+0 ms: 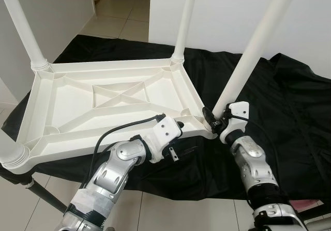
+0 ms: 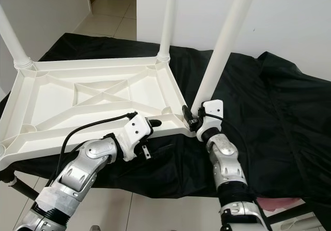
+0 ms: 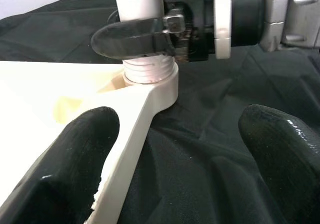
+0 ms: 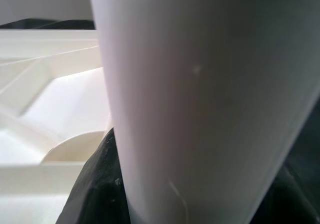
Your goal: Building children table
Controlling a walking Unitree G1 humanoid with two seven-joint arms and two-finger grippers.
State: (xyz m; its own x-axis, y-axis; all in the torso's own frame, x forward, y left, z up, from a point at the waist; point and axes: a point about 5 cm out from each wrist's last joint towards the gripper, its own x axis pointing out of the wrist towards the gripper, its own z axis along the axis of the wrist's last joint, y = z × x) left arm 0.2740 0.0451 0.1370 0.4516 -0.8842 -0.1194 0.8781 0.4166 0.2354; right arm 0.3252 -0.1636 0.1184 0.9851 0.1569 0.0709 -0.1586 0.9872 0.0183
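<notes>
A white plastic children's table lies upside down on a black cloth. At its near right corner a long white leg leans to the right, its threaded end in the corner socket. My right gripper is shut on that leg just above the socket; one black finger wraps around it. The leg stands close in the right wrist view. My left gripper is open at the table's front rim, just left of that corner. Its fingers straddle the rim, holding nothing.
Three other legs stand in the corners: far left, far right, near left. The black cloth spreads widely to the right. White walls stand behind, and tiled floor lies in front.
</notes>
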